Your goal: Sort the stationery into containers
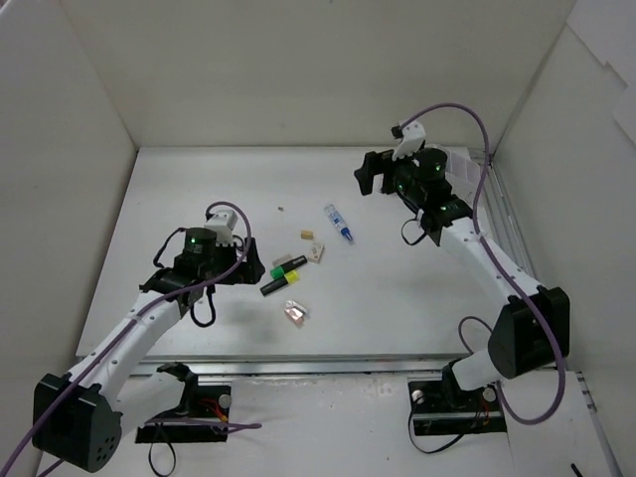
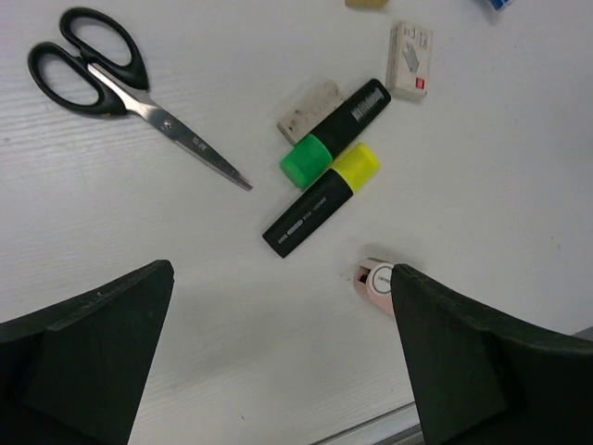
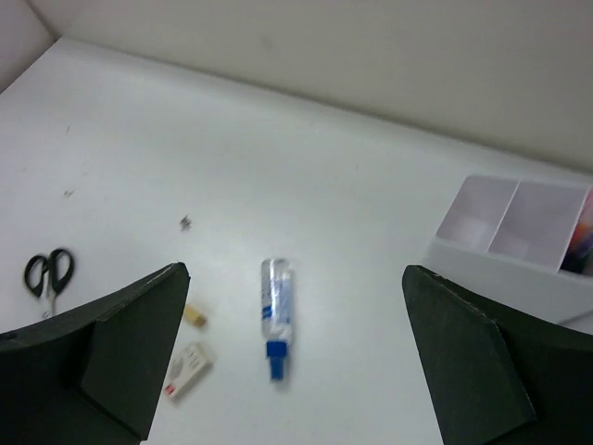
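Observation:
My left gripper [image 1: 238, 266] hangs open and empty over the table, left of the markers. In the left wrist view, black-handled scissors [image 2: 111, 83] lie at the upper left. A green-capped marker [image 2: 338, 134] and a yellow-capped marker [image 2: 320, 204] lie side by side, beside white erasers [image 2: 409, 60]. A small pink and white roller [image 2: 375, 278] lies by my right finger. My right gripper [image 1: 370, 174] is open and empty, high above a blue-tipped tube [image 3: 276, 315]. The white organiser [image 3: 519, 232] stands at the right, with something coloured in one compartment.
White walls close in the table on three sides. The tube [image 1: 338, 223], a beige eraser [image 1: 308, 236] and the markers [image 1: 286, 270] are clustered mid-table. The organiser [image 1: 462, 164] stands at the back right, mostly behind my right arm. The table's front edge [image 2: 389, 422] runs near my left gripper.

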